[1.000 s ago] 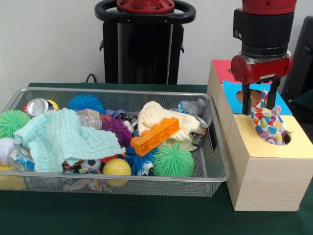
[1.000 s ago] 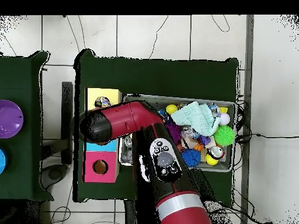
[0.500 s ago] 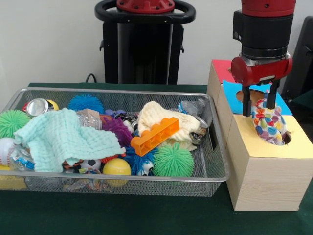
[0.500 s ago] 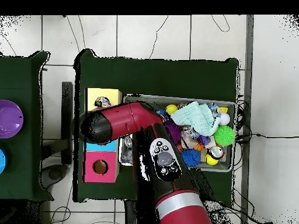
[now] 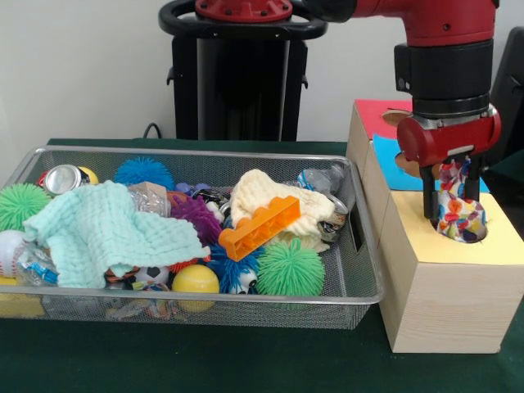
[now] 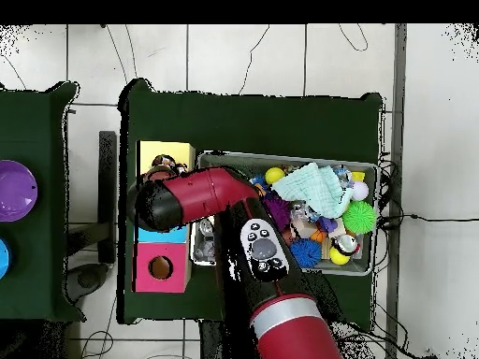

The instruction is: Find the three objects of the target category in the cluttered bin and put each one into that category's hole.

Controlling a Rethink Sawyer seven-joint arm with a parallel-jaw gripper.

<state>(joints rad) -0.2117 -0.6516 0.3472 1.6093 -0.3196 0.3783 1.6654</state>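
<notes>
Currently, the red-and-black gripper [image 5: 451,214] pinched one white fabric bundle with multicoloured patches [image 5: 455,214], which sat partly inside the round hole of the yellow-topped wooden box [image 5: 434,246]. Beside it, the wire mesh bin [image 5: 364,270] held two green spiky balls [image 5: 290,268], one orange toy brick [image 5: 259,228] and one mint cloth [image 5: 102,233].

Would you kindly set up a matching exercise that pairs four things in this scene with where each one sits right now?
Things:
1. patterned cloth
2. orange brick
3. mint cloth
4. silver can

Places:
A. far left corner of the wire bin, seen from the front
B. draped over toys at the bin's left side
C. partly down the hole in the yellow box top, between the gripper's jaws
D. lying on the cream cloth mid-bin

Pairs: 1-C, 2-D, 3-B, 4-A
</notes>
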